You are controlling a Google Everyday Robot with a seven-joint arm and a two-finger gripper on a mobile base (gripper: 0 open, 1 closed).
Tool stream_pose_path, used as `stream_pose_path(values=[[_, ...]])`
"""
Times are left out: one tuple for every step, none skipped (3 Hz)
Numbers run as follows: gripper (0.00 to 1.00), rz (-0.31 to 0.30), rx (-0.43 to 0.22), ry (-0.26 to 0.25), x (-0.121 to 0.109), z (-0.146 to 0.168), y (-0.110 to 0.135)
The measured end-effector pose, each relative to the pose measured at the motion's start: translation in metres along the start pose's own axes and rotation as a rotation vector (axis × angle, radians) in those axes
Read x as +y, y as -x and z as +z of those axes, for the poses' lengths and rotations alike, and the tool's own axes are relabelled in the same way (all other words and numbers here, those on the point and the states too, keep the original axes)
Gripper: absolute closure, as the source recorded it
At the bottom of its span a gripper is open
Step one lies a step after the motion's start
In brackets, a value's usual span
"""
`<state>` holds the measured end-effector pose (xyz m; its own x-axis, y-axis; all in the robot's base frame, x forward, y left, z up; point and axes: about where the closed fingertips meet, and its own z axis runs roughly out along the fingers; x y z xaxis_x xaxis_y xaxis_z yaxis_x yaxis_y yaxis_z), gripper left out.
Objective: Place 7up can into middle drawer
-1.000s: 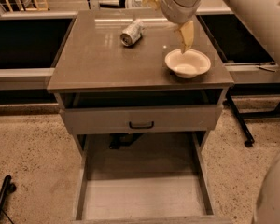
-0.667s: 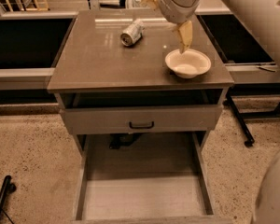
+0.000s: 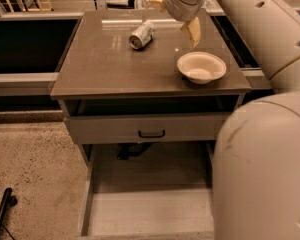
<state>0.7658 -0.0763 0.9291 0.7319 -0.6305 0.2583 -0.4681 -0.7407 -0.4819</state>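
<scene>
The 7up can lies on its side on the brown cabinet top, towards the back middle. My gripper hangs above the cabinet top to the right of the can, just behind the cream bowl. It is open and holds nothing. It is a short way from the can and does not touch it. The middle drawer is pulled out low at the front. Its pale floor is bare.
A shut grey drawer front with a black bar handle sits just under the cabinet top. My pale arm fills the right side of the view. Dark shelving runs along the left. A black object lies on the speckled floor at the lower left.
My gripper has shifted slightly to the left, towards the can. The can, the bowl and the drawers have not moved.
</scene>
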Motion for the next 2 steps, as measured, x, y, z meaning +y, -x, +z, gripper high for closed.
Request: stream_pose_path(values=[[0.00,-0.084,0.002,-0.017,-0.017,0.028,-0.022],[0.00,-0.129,0.016,-0.048,-0.032,0.046,-0.037]])
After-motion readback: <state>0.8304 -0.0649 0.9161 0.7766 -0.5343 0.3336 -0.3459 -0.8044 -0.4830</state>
